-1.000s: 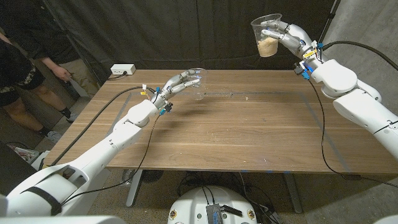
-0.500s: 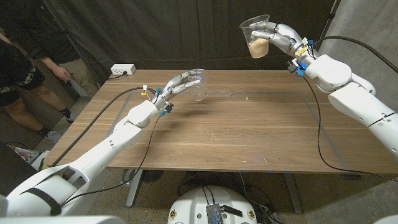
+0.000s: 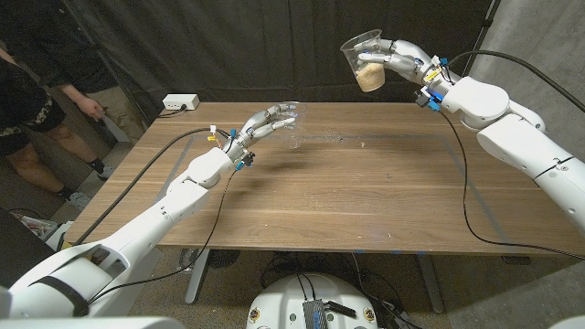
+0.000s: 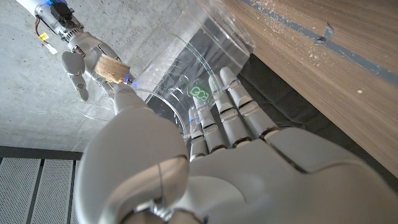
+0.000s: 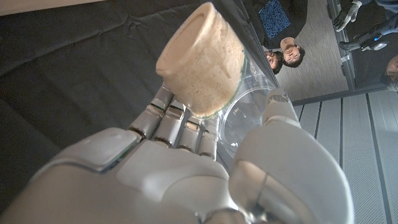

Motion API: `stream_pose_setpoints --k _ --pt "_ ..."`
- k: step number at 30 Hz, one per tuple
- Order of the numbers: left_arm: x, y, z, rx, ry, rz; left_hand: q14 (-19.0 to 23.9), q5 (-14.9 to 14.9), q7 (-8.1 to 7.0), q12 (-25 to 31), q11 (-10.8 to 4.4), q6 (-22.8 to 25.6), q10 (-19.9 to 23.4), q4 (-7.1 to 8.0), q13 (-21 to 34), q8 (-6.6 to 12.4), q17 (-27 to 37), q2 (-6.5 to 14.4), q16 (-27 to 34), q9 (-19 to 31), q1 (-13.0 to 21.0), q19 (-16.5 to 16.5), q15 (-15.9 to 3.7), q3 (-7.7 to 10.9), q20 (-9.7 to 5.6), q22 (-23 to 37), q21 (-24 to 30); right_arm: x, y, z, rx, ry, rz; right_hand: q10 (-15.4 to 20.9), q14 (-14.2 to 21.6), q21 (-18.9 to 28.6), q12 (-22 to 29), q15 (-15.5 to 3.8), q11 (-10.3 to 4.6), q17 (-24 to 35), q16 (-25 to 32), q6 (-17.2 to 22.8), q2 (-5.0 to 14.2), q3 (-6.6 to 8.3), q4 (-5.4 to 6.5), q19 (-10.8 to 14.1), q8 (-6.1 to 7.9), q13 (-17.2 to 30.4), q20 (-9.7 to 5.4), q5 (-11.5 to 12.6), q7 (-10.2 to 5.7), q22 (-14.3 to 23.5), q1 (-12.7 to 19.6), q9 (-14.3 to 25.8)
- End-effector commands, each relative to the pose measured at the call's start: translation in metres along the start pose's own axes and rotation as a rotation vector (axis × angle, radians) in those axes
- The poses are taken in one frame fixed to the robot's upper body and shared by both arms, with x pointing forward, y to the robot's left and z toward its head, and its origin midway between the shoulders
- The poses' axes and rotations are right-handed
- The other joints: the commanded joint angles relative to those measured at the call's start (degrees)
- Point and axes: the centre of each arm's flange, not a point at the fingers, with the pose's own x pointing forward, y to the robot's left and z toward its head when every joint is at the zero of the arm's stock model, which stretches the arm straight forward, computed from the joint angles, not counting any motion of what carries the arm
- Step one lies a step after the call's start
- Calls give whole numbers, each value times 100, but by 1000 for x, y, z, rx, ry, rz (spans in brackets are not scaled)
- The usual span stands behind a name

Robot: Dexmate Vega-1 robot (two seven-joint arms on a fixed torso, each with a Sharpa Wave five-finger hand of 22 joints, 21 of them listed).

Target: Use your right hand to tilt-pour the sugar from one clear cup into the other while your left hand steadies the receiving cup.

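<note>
My right hand [image 3: 399, 58] holds a clear cup [image 3: 364, 59] with tan sugar [image 3: 369, 78] in its bottom, raised high above the table's far side and tilted slightly. In the right wrist view the sugar [image 5: 200, 57] fills the cup's base above my fingers [image 5: 177, 124]. My left hand [image 3: 265, 122] wraps around an empty clear cup [image 3: 291, 123] held above the table at the far middle. In the left wrist view my fingers [image 4: 227, 109] lie around that empty cup [image 4: 186, 68], and the right hand with the sugar cup [image 4: 102, 71] shows beyond it.
A white power strip [image 3: 180, 102] lies at the table's far left corner. A person [image 3: 37, 100] stands beyond the left edge. Some spilled grains [image 3: 364, 141] dot the wood right of the empty cup. Cables trail along both arms.
My right hand has carried the sugar cup leftward, closer to the empty cup, and a little lower. The left hand and its cup have stayed put.
</note>
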Motion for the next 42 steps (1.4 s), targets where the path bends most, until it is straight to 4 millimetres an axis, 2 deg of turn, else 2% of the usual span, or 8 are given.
stream_pose_setpoints --k 1,25,34,42 --pt "3 1 1 4 -5 -8 54 -28 -18 23 -28 35 32 5 28 -14 22 5 -9 9 46 -24 -707 -48 -235 14 30 7 7 0 -21 20 64 44 54 44 -13 -954 22 31 11 54 74 26 3 25 21 12 -653 -19 -3 8 32 35" --pt "5 0 0 4 -9 -25 52 -46 -6 31 -20 45 22 14 26 -26 43 21 -18 21 76 -39 -711 -81 -235 14 53 12 18 2 -78 45 139 70 69 48 -35 -960 -19 43 14 71 94 46 -10 5 4 30 -635 -23 -14 4 98 53" --pt "8 -5 -4 -6 -18 -34 62 -55 -13 36 -44 50 33 20 19 -30 51 16 -17 25 77 -51 -719 -102 -238 13 60 12 21 4 -100 61 157 75 75 48 -43 -961 14 49 15 86 102 48 -4 -1 1 38 -629 -26 -11 2 106 59" --pt "12 -10 -9 -19 -29 -43 64 -60 -22 40 -48 61 38 24 16 -29 55 12 -20 28 80 -52 -720 -117 -247 13 67 16 25 13 -125 70 197 82 85 49 -47 -963 -9 56 21 90 106 50 -5 -3 -4 45 -628 -27 -9 0 118 63"
